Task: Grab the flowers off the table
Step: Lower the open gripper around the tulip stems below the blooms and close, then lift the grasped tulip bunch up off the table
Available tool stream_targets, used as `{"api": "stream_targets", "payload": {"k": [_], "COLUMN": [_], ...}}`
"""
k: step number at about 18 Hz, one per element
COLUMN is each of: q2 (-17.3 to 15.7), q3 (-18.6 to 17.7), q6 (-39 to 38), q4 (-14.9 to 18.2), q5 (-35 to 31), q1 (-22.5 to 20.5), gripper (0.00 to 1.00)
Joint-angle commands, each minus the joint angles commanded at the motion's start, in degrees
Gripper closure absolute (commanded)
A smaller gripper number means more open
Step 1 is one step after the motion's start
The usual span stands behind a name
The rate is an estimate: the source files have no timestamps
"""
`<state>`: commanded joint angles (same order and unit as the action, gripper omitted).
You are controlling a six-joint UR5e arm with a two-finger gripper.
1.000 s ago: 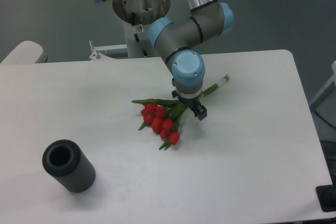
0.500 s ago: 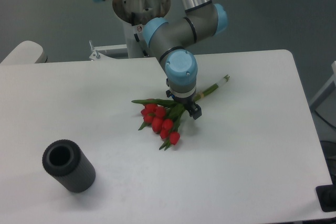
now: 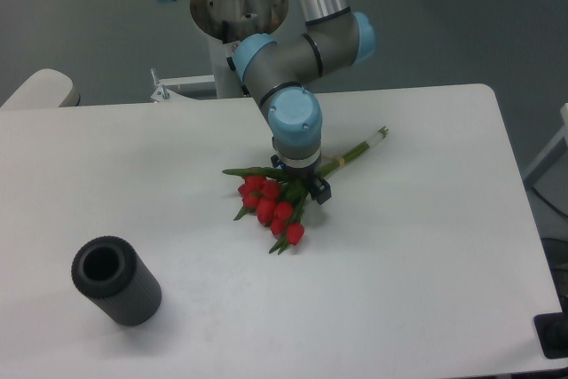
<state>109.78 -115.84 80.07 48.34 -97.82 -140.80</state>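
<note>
The black two-finger gripper, hung beneath a blue-capped grey wrist, is held low over the bunch of red tulip buds with green leaves and long green stems; its jaws are spread wide open. The flowers are seen lying flat near the middle of the large white matte tabletop, stems directed toward the far right corner. A dark grey cylinder is placed near the front left corner, well apart. A good grasp is judged to be made across the stems just behind the buds, so that nothing is crushed.
</note>
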Motion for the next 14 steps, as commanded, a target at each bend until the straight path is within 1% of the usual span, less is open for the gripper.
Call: {"api": "stream_targets", "payload": {"k": [3, 6, 8, 10, 12, 14], "q2": [0.0, -0.1, -0.1, 0.0, -0.1, -0.4], "q3": [0.2, 1.0, 1.1, 1.6, 1.7, 2.6], "q6": [0.1, 0.7, 0.7, 0.7, 0.8, 0.9], "q4": [-0.2, -0.2, -0.2, -0.1, -0.1, 0.0], "q5": [0.0, 0.0, 0.0, 0.0, 0.0, 0.1], "q1": [0.0, 0.0, 0.0, 0.0, -0.1, -0.2], "gripper": [0.40, 0.54, 0.61, 0.64, 0.65, 0.65]}}
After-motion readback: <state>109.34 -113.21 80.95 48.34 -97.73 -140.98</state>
